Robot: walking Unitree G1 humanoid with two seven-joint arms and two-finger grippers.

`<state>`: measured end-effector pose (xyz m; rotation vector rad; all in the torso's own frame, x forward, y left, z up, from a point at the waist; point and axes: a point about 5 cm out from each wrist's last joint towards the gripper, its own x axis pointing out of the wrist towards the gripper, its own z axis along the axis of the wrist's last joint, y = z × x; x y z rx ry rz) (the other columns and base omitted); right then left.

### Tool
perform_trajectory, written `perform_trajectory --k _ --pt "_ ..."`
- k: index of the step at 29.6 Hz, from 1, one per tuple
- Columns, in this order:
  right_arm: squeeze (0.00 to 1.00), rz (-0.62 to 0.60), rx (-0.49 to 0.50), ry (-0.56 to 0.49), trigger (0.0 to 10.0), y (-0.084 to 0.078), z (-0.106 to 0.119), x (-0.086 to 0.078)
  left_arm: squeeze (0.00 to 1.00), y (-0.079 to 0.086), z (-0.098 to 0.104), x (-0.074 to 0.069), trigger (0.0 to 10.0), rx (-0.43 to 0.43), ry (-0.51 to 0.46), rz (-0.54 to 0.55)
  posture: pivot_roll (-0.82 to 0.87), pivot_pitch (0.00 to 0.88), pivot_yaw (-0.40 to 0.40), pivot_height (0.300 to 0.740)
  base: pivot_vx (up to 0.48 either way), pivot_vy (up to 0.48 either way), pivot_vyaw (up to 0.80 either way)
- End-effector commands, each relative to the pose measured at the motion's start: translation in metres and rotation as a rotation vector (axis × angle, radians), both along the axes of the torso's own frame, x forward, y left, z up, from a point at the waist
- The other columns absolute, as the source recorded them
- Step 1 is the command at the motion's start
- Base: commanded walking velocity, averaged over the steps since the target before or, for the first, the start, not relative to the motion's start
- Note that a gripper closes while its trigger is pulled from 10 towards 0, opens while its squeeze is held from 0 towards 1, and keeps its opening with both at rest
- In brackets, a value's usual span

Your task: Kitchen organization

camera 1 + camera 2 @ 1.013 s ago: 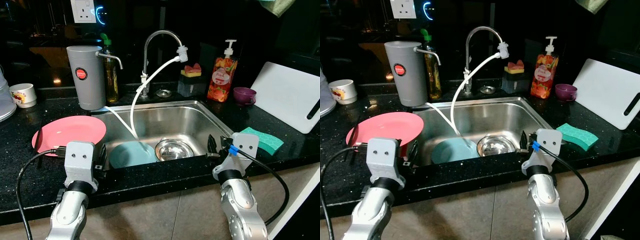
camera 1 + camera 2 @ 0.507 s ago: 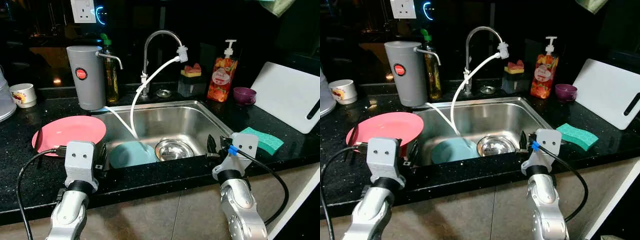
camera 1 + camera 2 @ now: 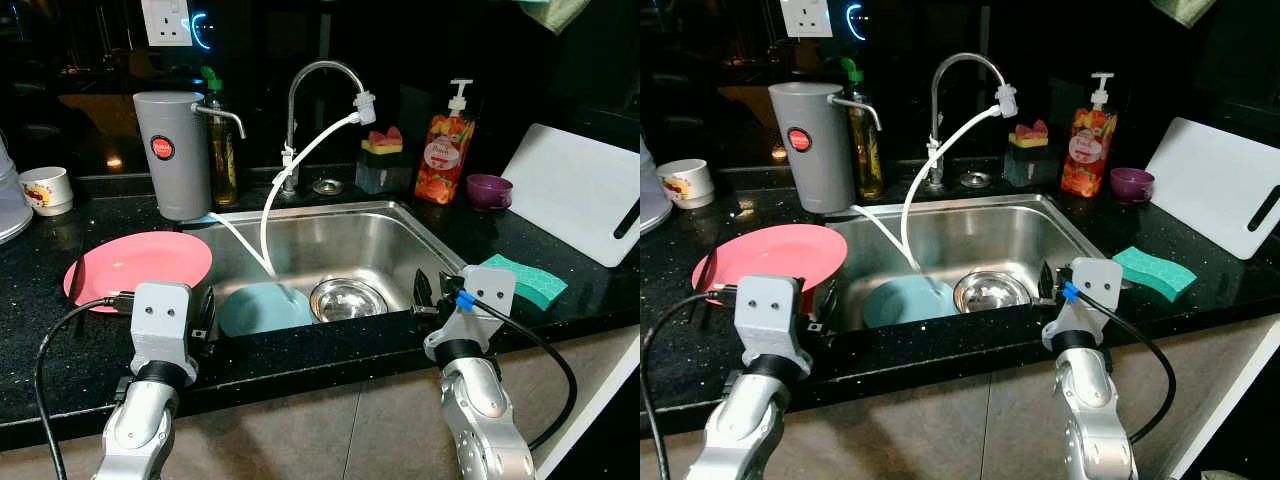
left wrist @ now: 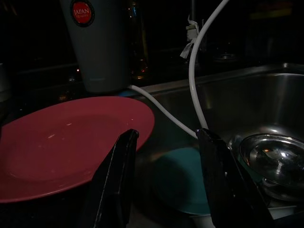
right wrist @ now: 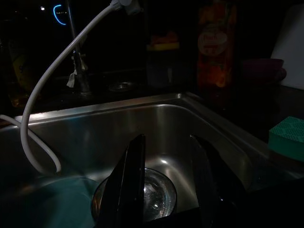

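Steel bowl [image 5: 134, 192] beyond right jaws, pink plate [image 4: 71, 137] beside left.

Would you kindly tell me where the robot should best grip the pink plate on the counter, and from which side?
Probably the near rim of the pink plate, approached from the robot's side by the left gripper, whose jaws are open. The plate lies flat on the counter left of the sink, so only its thin raised edge offers a pinch.

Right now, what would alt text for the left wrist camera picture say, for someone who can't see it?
Dim close-up: the left gripper, fingers open and empty, points between a pink plate on the counter and a steel sink holding a teal plate and a metal bowl. A white hose loops into the sink.
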<state>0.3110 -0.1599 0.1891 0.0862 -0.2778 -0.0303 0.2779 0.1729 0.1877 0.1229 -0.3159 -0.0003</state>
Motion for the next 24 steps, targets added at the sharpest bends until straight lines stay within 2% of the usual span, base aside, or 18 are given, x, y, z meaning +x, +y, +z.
perform_trajectory --k 1,24 --pt "0.0 0.001 0.005 0.002 10.0 0.0005 -0.0018 -0.0007 0.0 0.0001 -0.0031 0.002 10.0 0.011 0.013 -0.002 0.11 0.024 -0.038 0.74 0.0 0.0 0.0" --pt "0.0 0.002 0.006 0.006 10.0 0.0015 -0.0026 -0.0001 0.0 0.0017 -0.0046 0.0016 10.0 0.016 0.02 0.004 0.11 0.024 -0.038 0.74 0.0 0.0 0.0"
